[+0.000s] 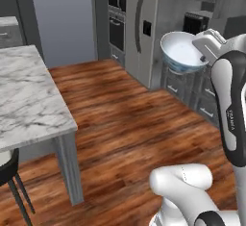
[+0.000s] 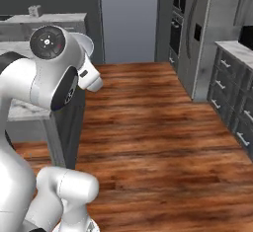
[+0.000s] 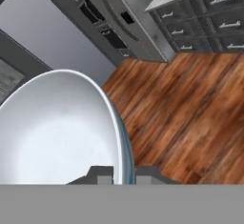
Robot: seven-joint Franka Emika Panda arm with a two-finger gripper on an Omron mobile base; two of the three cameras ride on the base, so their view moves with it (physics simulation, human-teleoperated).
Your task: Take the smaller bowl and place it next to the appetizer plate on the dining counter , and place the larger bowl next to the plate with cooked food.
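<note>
Pincer [image 3: 124, 175] is pinched narrow on the rim of the smaller bowl [image 1: 181, 52], one fingertip [image 3: 101, 175] inside the white wall and the other outside it, as I see in the hand view. From the left base view I see that bowl held up in the air, tilted, over the wooden floor [image 1: 129, 133] and in front of the grey drawers [image 1: 202, 95]. The marble counter [image 1: 26, 95] lies well apart at the left, its near corner bare.
</note>
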